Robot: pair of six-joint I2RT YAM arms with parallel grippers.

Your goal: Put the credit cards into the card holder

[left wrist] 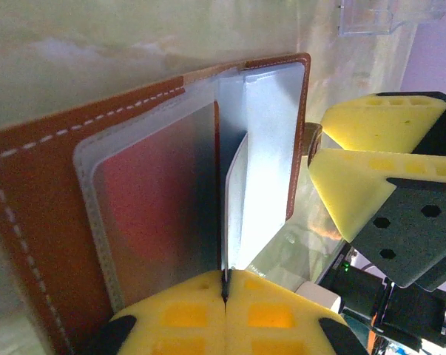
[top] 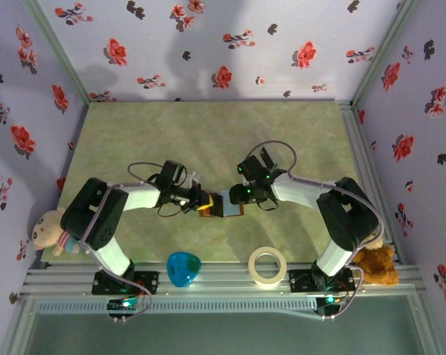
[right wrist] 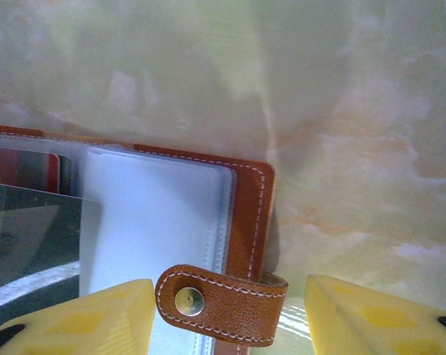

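Your left gripper [left wrist: 224, 292] pinches a sleeve [left wrist: 241, 192] to spread the card holder [left wrist: 38, 214]; your right gripper [right wrist: 230, 318], jaws apart, straddles the tab [right wrist: 223, 302].

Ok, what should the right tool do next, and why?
Probably close the right tool on the closing tab: it sits between its open jaws, and the left tool pinches a clear sleeve of the card holder.

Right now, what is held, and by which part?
Left end effector pinches the card holder by the edge of a clear sleeve; right end effector, open around its tab, holds nothing.
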